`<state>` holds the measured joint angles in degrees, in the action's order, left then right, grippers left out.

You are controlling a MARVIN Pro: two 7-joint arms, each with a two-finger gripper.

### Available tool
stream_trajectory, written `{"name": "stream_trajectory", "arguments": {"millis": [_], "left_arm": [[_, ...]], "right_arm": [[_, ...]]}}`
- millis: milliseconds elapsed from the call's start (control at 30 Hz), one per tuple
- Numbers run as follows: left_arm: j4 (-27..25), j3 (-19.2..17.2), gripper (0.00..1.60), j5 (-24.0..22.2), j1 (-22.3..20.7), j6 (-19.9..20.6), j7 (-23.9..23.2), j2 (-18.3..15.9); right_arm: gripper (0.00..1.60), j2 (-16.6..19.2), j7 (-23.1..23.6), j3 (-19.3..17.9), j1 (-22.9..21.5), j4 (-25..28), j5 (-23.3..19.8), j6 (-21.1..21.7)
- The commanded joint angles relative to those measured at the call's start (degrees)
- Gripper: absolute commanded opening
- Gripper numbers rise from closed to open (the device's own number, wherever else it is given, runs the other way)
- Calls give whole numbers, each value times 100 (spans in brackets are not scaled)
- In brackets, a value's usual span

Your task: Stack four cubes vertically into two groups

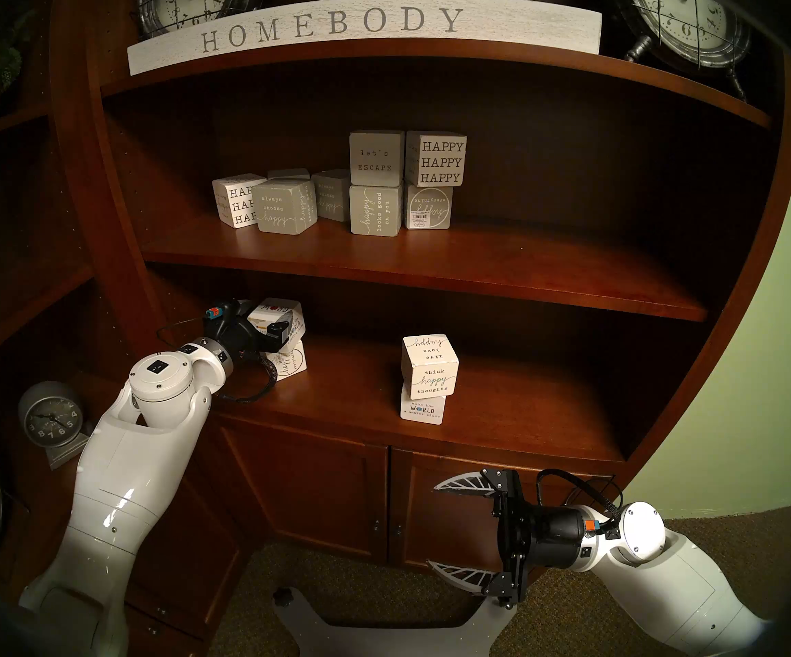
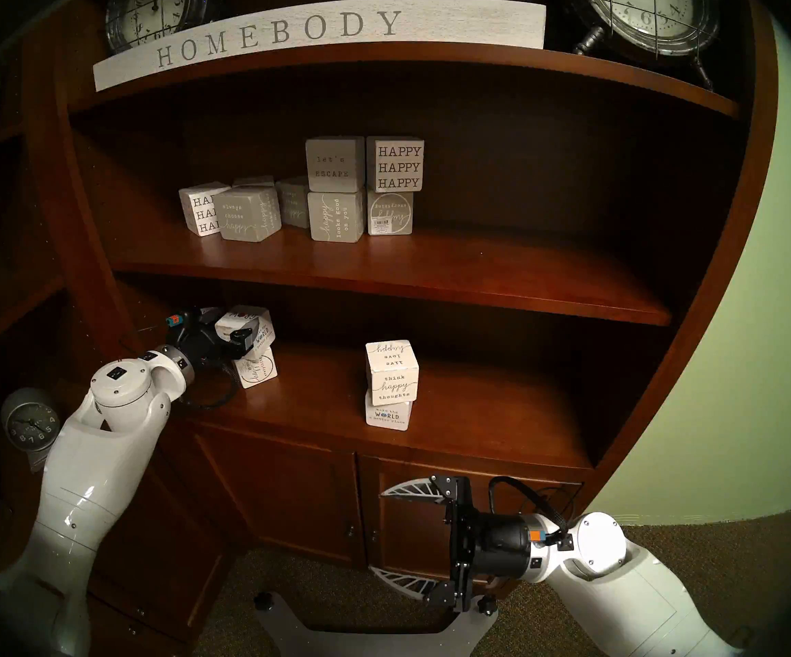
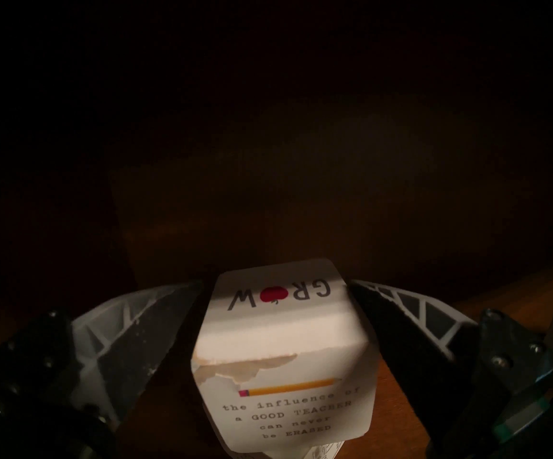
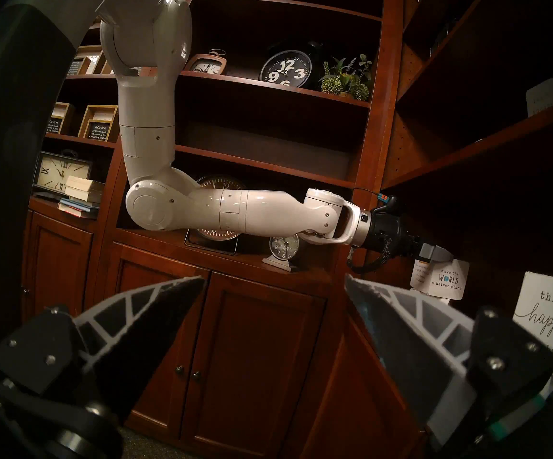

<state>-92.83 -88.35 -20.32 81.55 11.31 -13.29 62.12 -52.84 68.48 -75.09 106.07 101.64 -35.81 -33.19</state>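
Note:
On the right of the lower shelf (image 1: 517,405), the white "think happy thoughts" cube (image 1: 431,374) stands on a white "make the WORLD" cube (image 1: 423,410). At the shelf's left, my left gripper (image 1: 284,329) is shut on the white "GROW" cube (image 1: 282,312), which is slightly tilted directly over the white circled-script "happy" cube (image 1: 293,364). I cannot tell whether the two touch. In the left wrist view the "GROW" cube (image 3: 281,342) sits between both fingers (image 3: 156,332). My right gripper (image 1: 431,525) is open and empty, low in front of the cabinet doors.
The middle shelf (image 1: 479,267) holds several grey and white "HAPPY" blocks (image 1: 377,186), some stacked in twos. Cabinet doors (image 1: 318,490) are below the lower shelf. A small clock (image 1: 50,421) stands to the left of my left arm. The shelf's side walls enclose both ends.

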Motion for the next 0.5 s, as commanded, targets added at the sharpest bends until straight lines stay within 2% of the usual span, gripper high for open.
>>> {"name": "stream_trajectory", "arguments": {"millis": [0, 267, 467], "left_arm": [[-84, -47, 160, 28, -86, -108, 17, -15], [-68, -47, 160, 51, -110, -149, -35, -7], [-257, -89, 160, 34, -24, -163, -64, -2]], "right_arm": [[160, -17, -10, 6, 11, 69, -31, 14], [160, -26, -2, -2, 14, 69, -28, 18], [160, -32, 4, -7, 15, 68, -26, 21]]}}
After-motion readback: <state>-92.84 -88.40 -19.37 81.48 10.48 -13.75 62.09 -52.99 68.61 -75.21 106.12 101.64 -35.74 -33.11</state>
